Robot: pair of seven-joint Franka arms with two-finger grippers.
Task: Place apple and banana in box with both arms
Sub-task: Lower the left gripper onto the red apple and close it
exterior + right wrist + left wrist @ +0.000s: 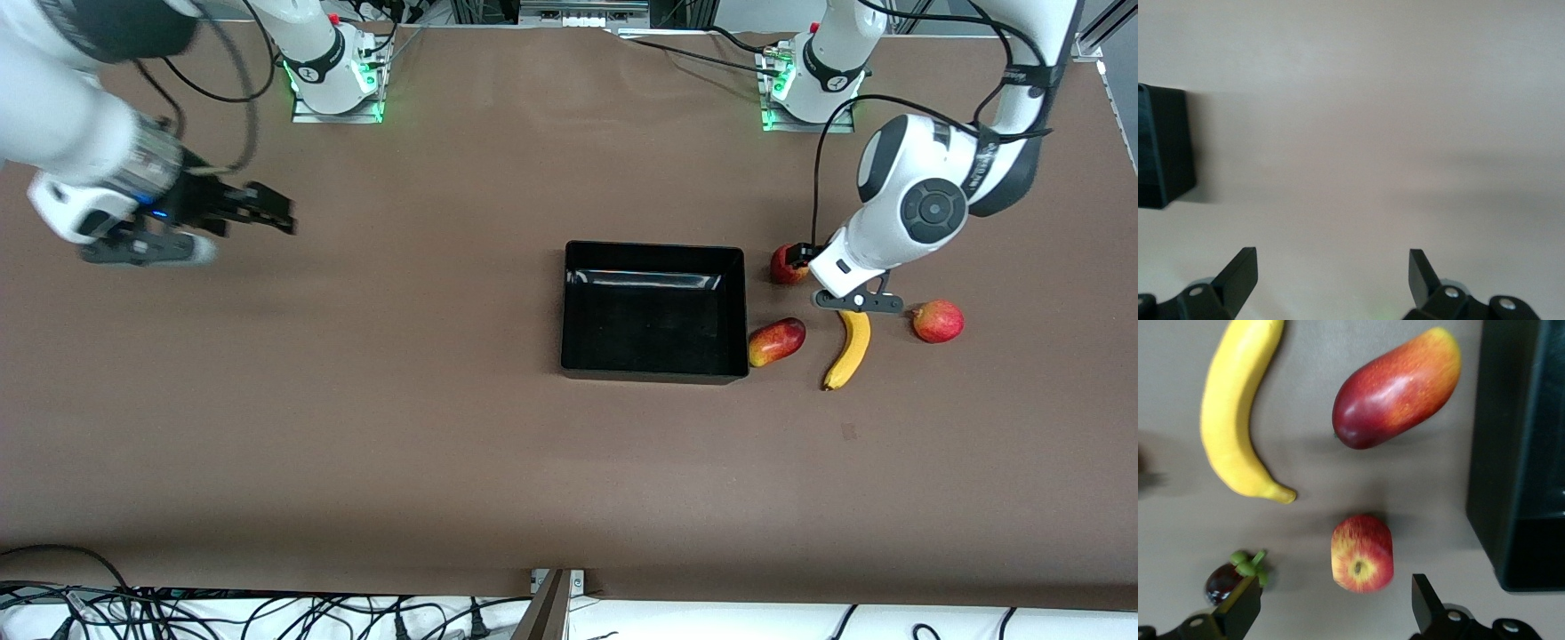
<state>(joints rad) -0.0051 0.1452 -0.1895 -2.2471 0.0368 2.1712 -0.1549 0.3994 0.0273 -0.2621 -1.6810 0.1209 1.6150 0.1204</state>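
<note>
The black box (653, 373) sits open at mid-table. Toward the left arm's end of it lie the apple (784, 267), red with a yellow patch, and the yellow banana (849, 348), which is nearer the front camera. My left gripper (805, 254) hangs open just over the apple. In the left wrist view the apple (1362, 553) lies just ahead of the open fingertips (1426, 600), untouched, with the banana (1238, 420) and the box wall (1518, 453) to either side. My right gripper (262, 209) is open and empty over bare table at the right arm's end; the right wrist view shows its gap (1331, 277) and a box corner (1161, 153).
An oblong red-and-yellow mango (776, 341) lies between box and banana. A pinkish-red round fruit (938, 321) lies past the banana toward the left arm's end. A small dark fruit with a green cap (1231, 577) sits beside the left gripper's finger.
</note>
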